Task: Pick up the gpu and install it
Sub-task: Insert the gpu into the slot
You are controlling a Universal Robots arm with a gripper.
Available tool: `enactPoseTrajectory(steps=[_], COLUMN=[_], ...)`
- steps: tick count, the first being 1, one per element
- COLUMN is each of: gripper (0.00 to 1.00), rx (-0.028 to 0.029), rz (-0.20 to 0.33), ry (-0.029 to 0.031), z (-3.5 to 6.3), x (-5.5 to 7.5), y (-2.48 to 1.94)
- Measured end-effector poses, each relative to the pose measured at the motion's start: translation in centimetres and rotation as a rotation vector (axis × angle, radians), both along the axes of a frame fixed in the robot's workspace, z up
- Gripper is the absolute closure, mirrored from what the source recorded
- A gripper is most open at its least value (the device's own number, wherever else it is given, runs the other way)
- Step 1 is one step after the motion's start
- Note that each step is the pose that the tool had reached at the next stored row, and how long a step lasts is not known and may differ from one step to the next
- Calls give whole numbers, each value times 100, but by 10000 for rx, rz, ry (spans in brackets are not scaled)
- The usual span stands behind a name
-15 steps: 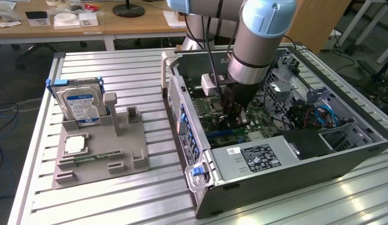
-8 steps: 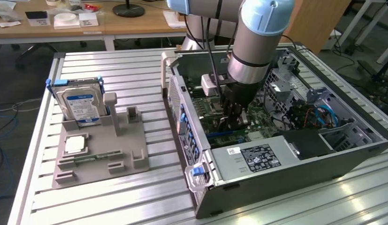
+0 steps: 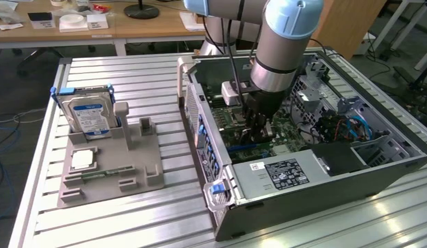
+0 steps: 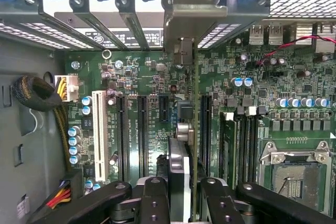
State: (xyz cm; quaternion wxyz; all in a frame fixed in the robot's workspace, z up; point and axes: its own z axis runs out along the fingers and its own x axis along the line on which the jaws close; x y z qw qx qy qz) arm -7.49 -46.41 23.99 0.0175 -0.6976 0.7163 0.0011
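My gripper (image 4: pixel 185 195) is shut on the gpu (image 4: pixel 178 163), with a black finger on each side of it. The card is seen edge-on, dark with a brownish board edge. It stands upright over the green motherboard (image 4: pixel 131 66), in line with the long black slots (image 4: pixel 142 129). Its metal bracket (image 4: pixel 191 19) reaches the case's rear slot openings. I cannot tell whether the card sits in a slot. In the exterior view my gripper (image 3: pixel 260 124) reaches down into the open computer case (image 3: pixel 378 170), close above the motherboard (image 3: pixel 231 121).
A grey parts holder (image 3: pixel 130 160) stands at the exterior view's left with a silver hard drive (image 3: pixel 89 116) upright in it and a small green memory stick (image 3: pixel 96 175). Inside the case are the power supply (image 3: pixel 289 173), cables (image 4: pixel 39 95) and the processor socket (image 4: pixel 294 174).
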Motion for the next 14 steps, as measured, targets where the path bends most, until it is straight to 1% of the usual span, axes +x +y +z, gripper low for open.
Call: enactPoseTrajectory(steps=[5,14], gripper=[72,72], rx=[4,3], rz=[1,-1], ry=[-1,0], z=[-13,-59], x=[-1,-18], y=[22,25])
